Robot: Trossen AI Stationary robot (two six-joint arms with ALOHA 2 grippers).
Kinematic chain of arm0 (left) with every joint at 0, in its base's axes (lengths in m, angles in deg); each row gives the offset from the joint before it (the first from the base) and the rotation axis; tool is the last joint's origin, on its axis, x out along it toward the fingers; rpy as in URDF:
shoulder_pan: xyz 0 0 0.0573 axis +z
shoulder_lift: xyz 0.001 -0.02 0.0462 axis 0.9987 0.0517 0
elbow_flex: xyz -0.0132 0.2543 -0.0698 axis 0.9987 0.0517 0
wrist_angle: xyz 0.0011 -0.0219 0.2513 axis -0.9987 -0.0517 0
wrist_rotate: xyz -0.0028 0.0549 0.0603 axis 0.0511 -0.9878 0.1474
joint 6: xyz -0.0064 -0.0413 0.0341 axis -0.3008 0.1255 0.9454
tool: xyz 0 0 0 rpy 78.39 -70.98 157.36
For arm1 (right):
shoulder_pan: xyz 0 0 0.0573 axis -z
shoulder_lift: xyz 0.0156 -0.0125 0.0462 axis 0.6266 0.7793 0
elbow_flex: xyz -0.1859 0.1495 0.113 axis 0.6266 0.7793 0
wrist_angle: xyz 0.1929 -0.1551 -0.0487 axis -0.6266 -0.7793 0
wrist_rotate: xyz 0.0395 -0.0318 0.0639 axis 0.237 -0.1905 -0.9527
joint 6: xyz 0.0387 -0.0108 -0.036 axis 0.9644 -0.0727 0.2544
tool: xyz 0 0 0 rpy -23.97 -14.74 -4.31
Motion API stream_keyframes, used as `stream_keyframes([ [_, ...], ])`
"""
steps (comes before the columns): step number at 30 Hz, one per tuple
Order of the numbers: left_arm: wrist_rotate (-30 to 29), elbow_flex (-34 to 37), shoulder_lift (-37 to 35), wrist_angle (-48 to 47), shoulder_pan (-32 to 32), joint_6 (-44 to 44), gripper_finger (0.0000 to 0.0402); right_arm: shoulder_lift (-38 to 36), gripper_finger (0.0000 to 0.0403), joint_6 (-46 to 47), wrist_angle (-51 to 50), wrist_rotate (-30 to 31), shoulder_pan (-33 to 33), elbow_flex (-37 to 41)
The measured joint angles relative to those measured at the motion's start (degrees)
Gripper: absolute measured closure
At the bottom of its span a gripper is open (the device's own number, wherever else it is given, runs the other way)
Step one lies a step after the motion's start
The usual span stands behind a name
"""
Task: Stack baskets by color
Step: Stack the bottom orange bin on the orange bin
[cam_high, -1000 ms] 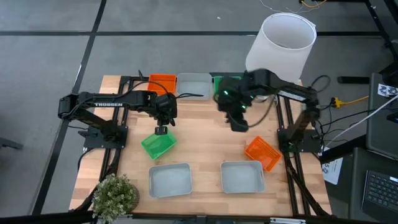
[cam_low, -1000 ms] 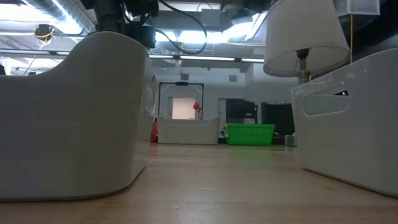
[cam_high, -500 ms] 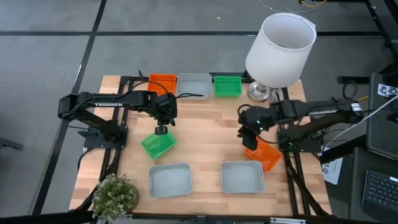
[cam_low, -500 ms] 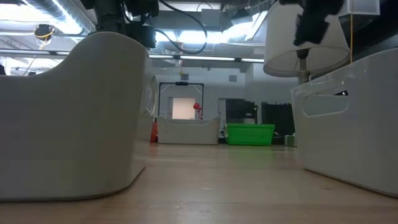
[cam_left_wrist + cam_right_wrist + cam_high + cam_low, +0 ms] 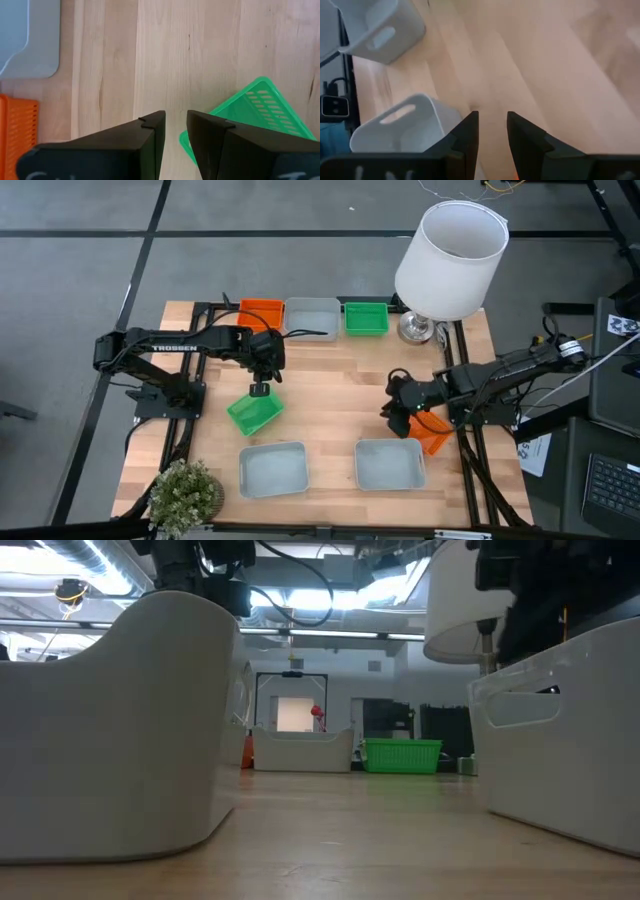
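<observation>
My left gripper [image 5: 260, 389] hangs over the table's left middle, part open and empty above a green basket [image 5: 253, 414] that sits turned on the table. My right gripper [image 5: 397, 420] is part open, well above the table at the right, beside the left end of a tilted orange basket [image 5: 430, 431]; wood shows between its fingers [image 5: 492, 135]. An orange basket [image 5: 261, 314], a grey one [image 5: 312, 317] and a green one [image 5: 366, 318] sit in a row at the far edge. Two grey baskets [image 5: 273, 468] [image 5: 389, 463] rest near the front edge. My left gripper is clear of the green basket, whose rim [image 5: 184, 145] shows in the gap between the two fingers. The fingers come from above, slanting down. The basket stands turned on the table below them.
A big white lampshade [image 5: 450, 245] on a metal foot stands at the far right corner. A small potted plant [image 5: 185, 492] sits at the near left corner. Bare wood lies in the table's middle [image 5: 330, 395]. In the low view the near grey baskets [image 5: 110, 730] [image 5: 565, 740] block both sides.
My right gripper has swung from the far green basket toward the table's near right, come down beside the orange basket, and rolled on the way. The far green basket stays in the row. My left gripper and the green basket below it have kept still.
</observation>
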Motion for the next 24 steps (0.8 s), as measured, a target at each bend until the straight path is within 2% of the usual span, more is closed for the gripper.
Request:
stream_keyframes([
  [8, 0.0, 0.0, 0.0, 0.0, 0.0, 0.0, 0.033, 0.0, 0.0302, 12.0, -5.8, 1.3, -2.8, 0.0],
  [11, 0.0, 0.0, 0.0, 0.0, 0.0, 0.0, 0.0327, 0.0, 0.0302, 16.6, -10.0, 3.3, -2.8, 0.0],
  [15, 0.0, 0.0, 0.0, 0.0, 0.0, 0.0, 0.0326, 0.0, 0.0303, 25.0, -15.6, 3.2, -2.8, 0.0],
  [20, 0.0, 0.0, 0.0, -0.1, 0.0, 0.0, 0.0326, 1.4, 0.0303, 31.5, -21.5, -0.5, -2.8, 0.0],
  [24, 0.0, 0.0, 0.0, -0.1, 0.0, 0.0, 0.0326, 5.4, 0.0303, 32.8, -22.6, -5.0, -2.8, 0.0],
])
